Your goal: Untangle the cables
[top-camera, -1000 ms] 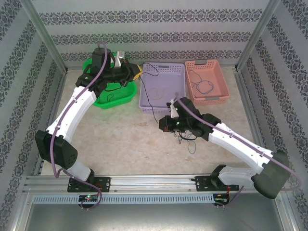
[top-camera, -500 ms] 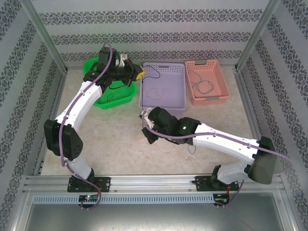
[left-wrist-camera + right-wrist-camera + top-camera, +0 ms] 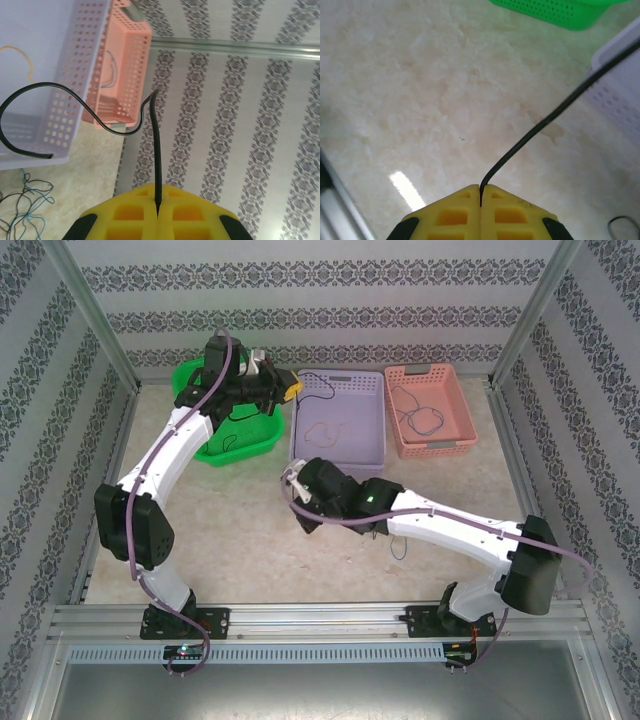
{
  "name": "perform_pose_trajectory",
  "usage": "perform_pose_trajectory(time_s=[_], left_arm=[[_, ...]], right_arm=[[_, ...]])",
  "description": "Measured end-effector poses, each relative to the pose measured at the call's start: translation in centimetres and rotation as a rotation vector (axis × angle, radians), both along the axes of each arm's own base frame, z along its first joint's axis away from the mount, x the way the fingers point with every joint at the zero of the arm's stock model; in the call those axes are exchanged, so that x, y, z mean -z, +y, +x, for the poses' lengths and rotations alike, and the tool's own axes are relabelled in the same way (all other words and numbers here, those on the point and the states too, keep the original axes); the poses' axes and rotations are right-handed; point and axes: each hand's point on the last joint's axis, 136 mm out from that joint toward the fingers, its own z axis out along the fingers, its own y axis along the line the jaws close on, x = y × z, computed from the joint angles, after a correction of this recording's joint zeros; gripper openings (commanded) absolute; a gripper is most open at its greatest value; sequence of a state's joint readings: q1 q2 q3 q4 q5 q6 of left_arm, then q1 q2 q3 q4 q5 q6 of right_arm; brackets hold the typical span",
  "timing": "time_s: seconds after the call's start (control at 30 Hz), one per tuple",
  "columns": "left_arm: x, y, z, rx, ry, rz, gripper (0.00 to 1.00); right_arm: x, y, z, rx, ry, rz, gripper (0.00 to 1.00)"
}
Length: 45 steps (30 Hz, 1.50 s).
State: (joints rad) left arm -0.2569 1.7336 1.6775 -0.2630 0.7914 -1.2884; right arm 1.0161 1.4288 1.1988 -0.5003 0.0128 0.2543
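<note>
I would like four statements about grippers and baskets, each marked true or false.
The left gripper is shut on a thin black cable. True.
The lavender perforated plastic basket stands between the green plastic basket and the pink perforated plastic basket. True.
The right gripper hangs open over the pink basket. False: shut on a black strand, over the beige table.
The pink basket holds no wire. False: a dark wire lies in it.

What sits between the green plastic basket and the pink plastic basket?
A lavender perforated plastic basket stands there, shown in the top external view.
</note>
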Motion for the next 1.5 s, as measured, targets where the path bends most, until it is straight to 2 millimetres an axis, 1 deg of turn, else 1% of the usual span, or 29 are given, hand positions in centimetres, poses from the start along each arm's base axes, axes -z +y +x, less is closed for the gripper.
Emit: perform_pose_trajectory(time_s=[0.07, 0.13, 0.2, 0.33, 0.5, 0.6, 0.67, 0.73, 0.87, 0.97, 1.1, 1.17, 1.2, 1.23, 1.3, 1.33, 1.4, 1.43, 1.47, 1.5], left_arm=[[-1.0, -0.2, 0.0, 0.029, -0.046, -0.025, 0.00], [-1.9, -0.1, 0.1, 0.051, -0.106, -0.044, 0.00], [-2.0, 0.1, -0.4, 0.070, -0.137, -0.047, 0.00], [-1.7, 0.3, -1.6, 0.121, -0.184, -0.015, 0.00], [-1.6, 0.3, -3.2, 0.173, -0.239, 0.030, 0.00], [-1.2, 0.0, -3.9, 0.204, -0.256, 0.057, 0.00], [-0.5, -0.6, -4.5, 0.234, -0.255, 0.081, 0.00], [0.2, -1.5, -5.5, 0.273, -0.252, 0.108, 0.00], [1.4, -3.4, -7.5, 0.349, -0.270, 0.176, 0.00], [1.8, -4.6, -8.9, 0.388, -0.302, 0.227, 0.00], [1.3, -5.9, -10.7, 0.428, -0.375, 0.274, 0.00], [0.8, -6.8, -11.8, 0.452, -0.419, 0.288, 0.00], [0.6, -7.1, -12.2, 0.464, -0.436, 0.293, 0.00], [0.5, -7.5, -12.7, 0.478, -0.450, 0.297, 0.00], [0.5, -8.1, -13.6, 0.503, -0.465, 0.307, 0.00], [0.7, -8.3, -13.9, 0.513, -0.468, 0.316, 0.00], [1.3, -8.6, -14.4, 0.526, -0.461, 0.329, 0.00], [1.9, -8.6, -14.5, 0.527, -0.448, 0.339, 0.10], [2.4, -8.5, -14.5, 0.524, -0.437, 0.348, 0.27], [2.7, -8.4, -14.5, 0.518, -0.427, 0.354, 0.39]], right_arm=[[-0.6, -1.6, 0.6, 0.050, 0.068, 0.067, 0.18], [-1.6, -3.5, 0.9, 0.102, 0.155, 0.156, 0.33], [-2.8, -4.9, 1.2, 0.137, 0.217, 0.238, 0.41], [-5.4, -7.6, 2.2, 0.224, 0.294, 0.393, 0.49], [-9.5, -11.5, 4.2, 0.378, 0.328, 0.606, 0.59], [-10.7, -13.2, 5.8, 0.499, 0.372, 0.705, 0.66], [-10.9, -13.8, 6.9, 0.604, 0.442, 0.781, 0.70], [-11.4, -13.9, 8.2, 0.692, 0.497, 0.867, 0.71], [-12.2, -12.9, 10.5, 0.836, 0.621, 1.038, 0.74], [-12.0, -11.8, 11.8, 0.927, 0.728, 1.132, 0.74], [-11.2, -10.7, 13.4, 1.012, 0.860, 1.224, 0.70], [-10.6, -10.3, 14.2, 1.044, 0.905, 1.250, 0.65], [-10.3, -10.2, 14.5, 1.055, 0.919, 1.254, 0.59], [-9.9, -10.1, 14.8, 1.067, 0.932, 1.260, 0.49], [-9.4, -9.9, 15.5, 1.077, 0.945, 1.266, 0.15], [-9.3, -9.9, 15.8, 1.080, 0.944, 1.267, 0.01], [-9.4, -9.9, 16.3, 1.071, 0.938, 1.268, 0.00], [-9.6, -9.9, 16.5, 1.059, 0.926, 1.266, 0.00], [-10.0, -10.0, 16.7, 1.040, 0.908, 1.266, 0.00], [-10.4, -10.1, 16.8, 1.016, 0.889, 1.265, 0.00]])
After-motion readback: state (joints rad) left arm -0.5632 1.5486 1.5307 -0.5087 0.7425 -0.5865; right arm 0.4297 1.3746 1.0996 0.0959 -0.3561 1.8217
